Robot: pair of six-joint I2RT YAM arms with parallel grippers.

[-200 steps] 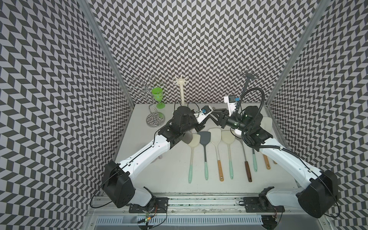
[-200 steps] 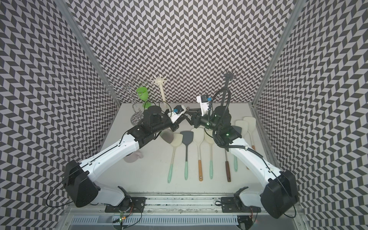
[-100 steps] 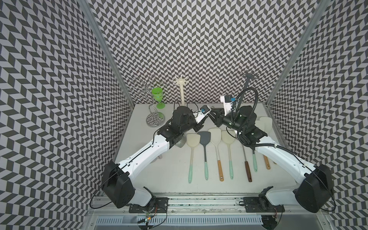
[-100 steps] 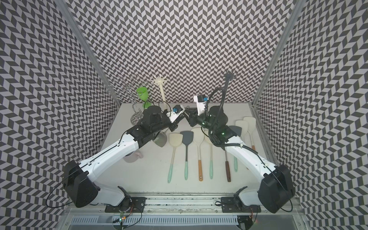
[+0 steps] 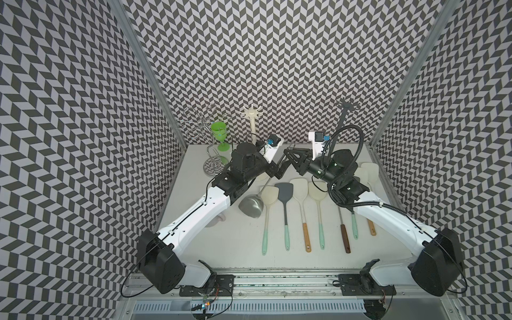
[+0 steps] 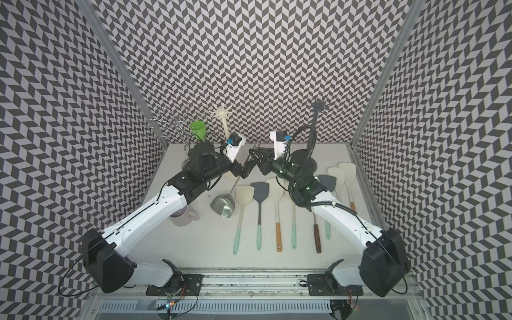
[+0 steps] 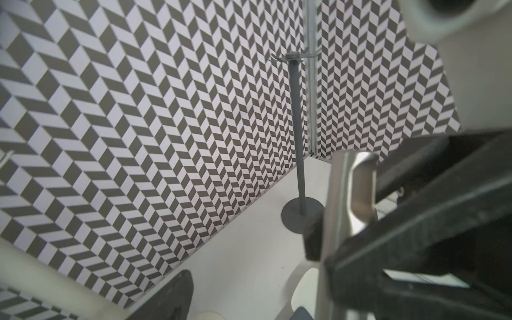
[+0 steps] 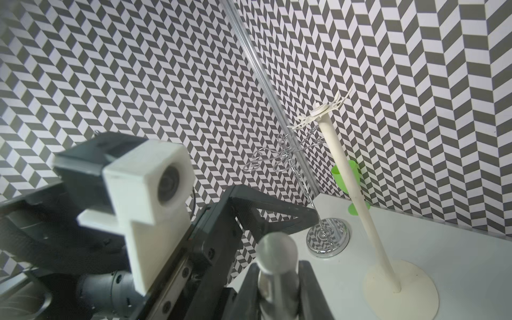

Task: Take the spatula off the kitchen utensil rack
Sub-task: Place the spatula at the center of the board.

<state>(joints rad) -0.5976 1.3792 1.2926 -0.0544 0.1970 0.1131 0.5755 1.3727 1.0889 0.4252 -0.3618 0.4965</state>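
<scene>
Obs.: your right end effector (image 8: 278, 277) is clenched on the upper handle of the steel utensil (image 5: 250, 207), which I take for the task's spatula. The left end effector (image 5: 278, 169) stands released, its fingers wide of the shaft.

Reading: this looks like a pass between arms. The right carries the utensil alone, tilted so the bowl hangs low.

Location: centre of both top views, handle tip between the two wrists. The bowl is at or just over the desk (image 5: 235, 249); contact unclear. It is clear of the cream rack (image 5: 252, 124) and the dark rack (image 5: 343, 119), whose hooks are bare.

Look: polished steel, a round ladle-like bowl, a thin shaft, and a rounded end with a hanging slot.
</scene>
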